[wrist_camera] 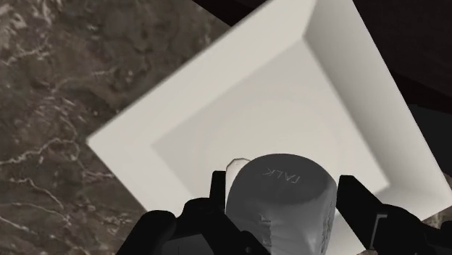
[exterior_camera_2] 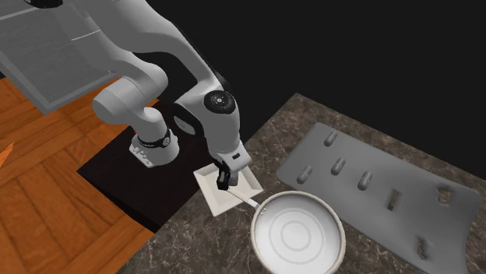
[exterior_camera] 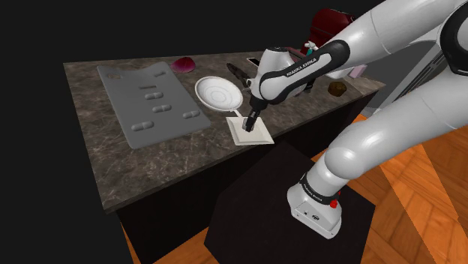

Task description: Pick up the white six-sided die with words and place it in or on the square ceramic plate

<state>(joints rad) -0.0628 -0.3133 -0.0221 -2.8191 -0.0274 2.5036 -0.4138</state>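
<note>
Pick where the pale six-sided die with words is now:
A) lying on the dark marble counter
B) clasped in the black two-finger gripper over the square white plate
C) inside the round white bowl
B: in the wrist view the die sits clasped between the fingers of the gripper, with the plate spread beyond it.

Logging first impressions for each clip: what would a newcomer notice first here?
The black gripper clasps a greyish die marked TALK, held over the white square plate at the edge of the dark marbled counter nearest the stand. Beside the plate sits a round white dish, and beyond that lies a grey tray with raised bumps.
</note>
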